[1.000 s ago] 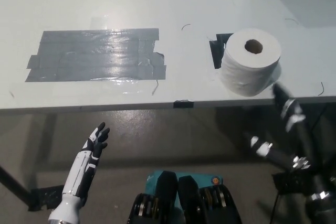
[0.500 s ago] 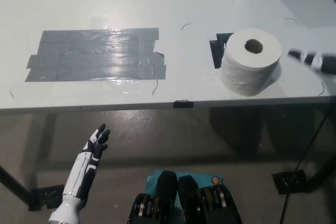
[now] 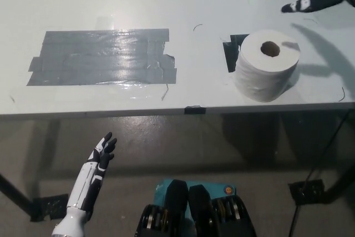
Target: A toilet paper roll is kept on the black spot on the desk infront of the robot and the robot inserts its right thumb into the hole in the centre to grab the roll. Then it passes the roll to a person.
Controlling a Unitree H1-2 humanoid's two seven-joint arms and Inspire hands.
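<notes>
Bright overhead light glared off the grey tape patch [image 3: 102, 58], and the toilet paper roll [image 3: 267, 65] threw a soft shadow rightward.

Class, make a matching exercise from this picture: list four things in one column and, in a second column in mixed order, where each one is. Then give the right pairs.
Things:
1. roll
2. grey tape patch
3. left hand
4. right hand

Places:
A. below the desk's front edge, lower left
B. top right corner, above the desk
C. left part of the desk
D. right part of the desk, on the black spot

Pairs: 1-D, 2-C, 3-A, 4-B
</notes>
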